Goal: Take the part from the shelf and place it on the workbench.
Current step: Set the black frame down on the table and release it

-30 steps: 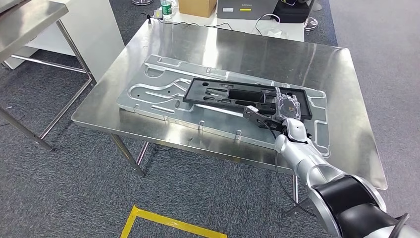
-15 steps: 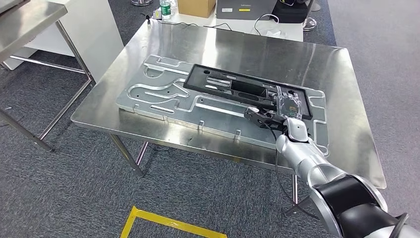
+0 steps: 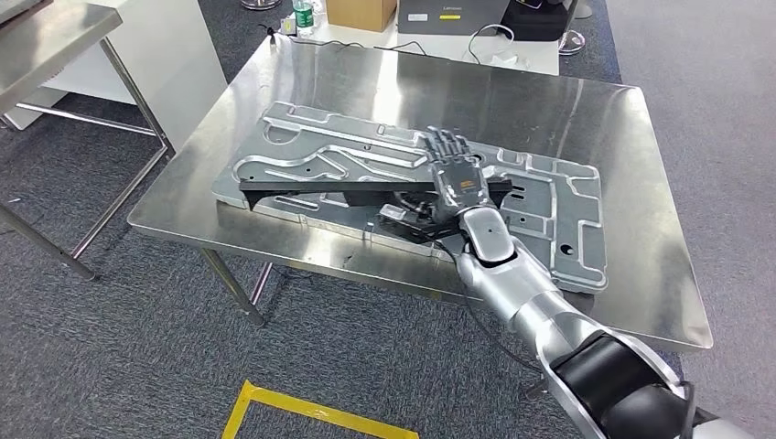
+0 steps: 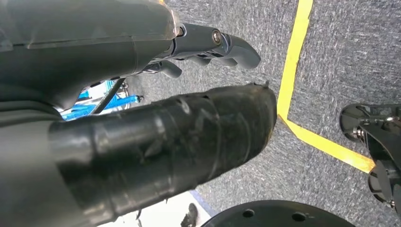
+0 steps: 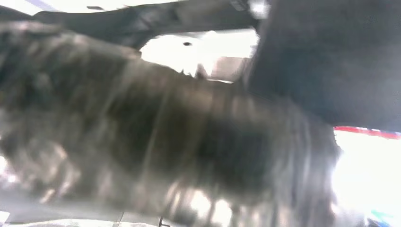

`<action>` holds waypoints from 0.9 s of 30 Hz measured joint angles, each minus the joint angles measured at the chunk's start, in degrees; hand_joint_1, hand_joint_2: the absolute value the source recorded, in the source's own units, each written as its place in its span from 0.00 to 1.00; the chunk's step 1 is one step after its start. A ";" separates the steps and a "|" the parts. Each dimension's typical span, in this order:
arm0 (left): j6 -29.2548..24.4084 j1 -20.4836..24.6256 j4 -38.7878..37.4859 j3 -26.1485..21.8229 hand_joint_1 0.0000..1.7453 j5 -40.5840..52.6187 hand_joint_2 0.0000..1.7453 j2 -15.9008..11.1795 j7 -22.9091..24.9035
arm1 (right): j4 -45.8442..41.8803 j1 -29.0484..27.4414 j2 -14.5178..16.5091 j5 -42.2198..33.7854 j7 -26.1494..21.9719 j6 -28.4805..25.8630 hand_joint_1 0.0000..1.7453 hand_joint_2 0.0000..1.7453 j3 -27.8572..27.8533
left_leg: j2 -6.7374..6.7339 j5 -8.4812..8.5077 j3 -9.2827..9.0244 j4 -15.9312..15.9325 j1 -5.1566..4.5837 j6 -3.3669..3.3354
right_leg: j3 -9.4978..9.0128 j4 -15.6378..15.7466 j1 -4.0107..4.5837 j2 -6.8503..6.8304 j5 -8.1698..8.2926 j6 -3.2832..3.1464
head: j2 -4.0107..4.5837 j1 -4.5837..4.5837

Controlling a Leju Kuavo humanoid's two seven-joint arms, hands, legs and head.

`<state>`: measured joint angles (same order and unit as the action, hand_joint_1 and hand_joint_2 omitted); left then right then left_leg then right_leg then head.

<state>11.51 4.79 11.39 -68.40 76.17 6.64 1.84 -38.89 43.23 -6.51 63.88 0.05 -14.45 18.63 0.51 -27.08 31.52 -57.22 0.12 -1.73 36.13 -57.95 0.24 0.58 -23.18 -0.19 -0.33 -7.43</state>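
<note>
A long black plastic part (image 3: 311, 190) hangs edge-on just above the stamped silver plate (image 3: 558, 197) that lies on the steel workbench (image 3: 586, 110). My right hand (image 3: 453, 178) grips the part near its right end, fingers stretched flat over its upper face and the thumb (image 3: 403, 216) below it. The part's left end reaches the plate's near left corner. The right wrist view is blurred, with dark shapes close to the lens. My left hand (image 4: 203, 42) hangs over grey carpet beside my body and holds nothing.
The workbench's near edge (image 3: 302, 251) runs just below the part. A second steel table (image 3: 46, 41) and a white cabinet (image 3: 178, 55) stand at the left. A cardboard box (image 3: 364, 11) and a bottle (image 3: 307, 14) sit behind. Yellow tape (image 3: 302, 413) marks the floor.
My right hand has swung left and farther over the plate, carrying the black part with it. The part lay flat at the plate's right half; it now stands edge-on and reaches left.
</note>
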 joint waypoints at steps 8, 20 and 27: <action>-0.22 -0.06 0.00 -0.70 0.00 0.03 0.00 0.00 1.11 | -1.92 2.05 0.28 -2.25 5.73 7.04 0.00 0.00 4.45 | 0.03 0.00 0.00 -0.01 -0.06 0.00 | -0.04 -0.02 0.01 -0.04 -0.01 -0.01 | 0.00 -0.01; -0.73 -0.05 0.00 -0.75 0.00 0.08 0.00 0.00 1.39 | 10.12 6.22 -1.11 -1.64 8.56 6.08 0.00 0.00 4.64 | 0.02 -0.04 0.03 -0.15 -0.10 -0.03 | -0.06 -0.02 -0.02 -0.03 0.01 0.01 | 0.00 -0.01; -0.97 -0.04 0.00 -0.80 0.00 -0.02 0.00 0.00 1.42 | 11.34 6.19 -1.33 -1.88 7.76 6.09 0.00 0.00 4.13 | 0.00 -0.05 0.02 -0.15 -0.09 -0.03 | -0.05 -0.02 -0.01 -0.02 0.00 0.01 | 0.00 -0.01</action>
<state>10.54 4.75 11.39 -69.19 76.15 6.64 3.26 -27.55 49.42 -7.85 62.00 7.80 -8.36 22.76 0.52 -27.13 31.54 -57.37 0.03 -1.76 36.08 -57.97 0.22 0.56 -23.17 -0.18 -0.33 -7.43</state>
